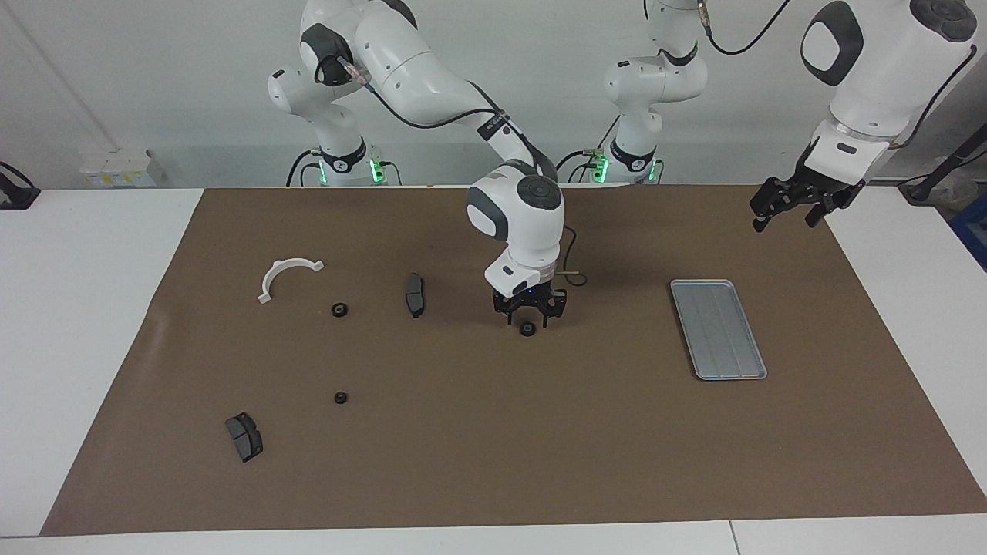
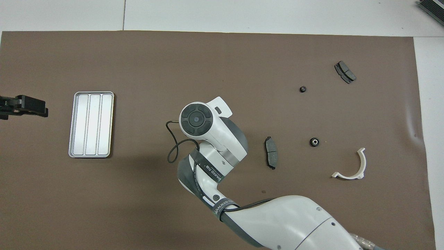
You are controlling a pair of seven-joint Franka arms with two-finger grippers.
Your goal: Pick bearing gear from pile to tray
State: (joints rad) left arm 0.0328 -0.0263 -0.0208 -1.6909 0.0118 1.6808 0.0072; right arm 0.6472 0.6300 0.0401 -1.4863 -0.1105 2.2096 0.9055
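My right gripper [image 1: 529,319] hangs open just above the middle of the mat. A small black bearing gear [image 1: 527,329] lies on the mat right under its fingertips, free of them. In the overhead view the arm's wrist hides both. The pile lies toward the right arm's end: two more gears [image 1: 338,310] [image 1: 340,398], two dark brake pads [image 1: 415,294] [image 1: 244,436] and a white curved bracket [image 1: 285,274]. The silver tray [image 1: 717,329] [image 2: 91,124] sits bare toward the left arm's end. My left gripper [image 1: 786,210] [image 2: 20,106] waits open, raised over the mat's edge past the tray.
A brown mat [image 1: 493,432] covers most of the white table. A thin black cable [image 2: 172,152] loops from the right wrist above the mat. The two robot bases [image 1: 343,166] [image 1: 632,162] stand at the table's edge.
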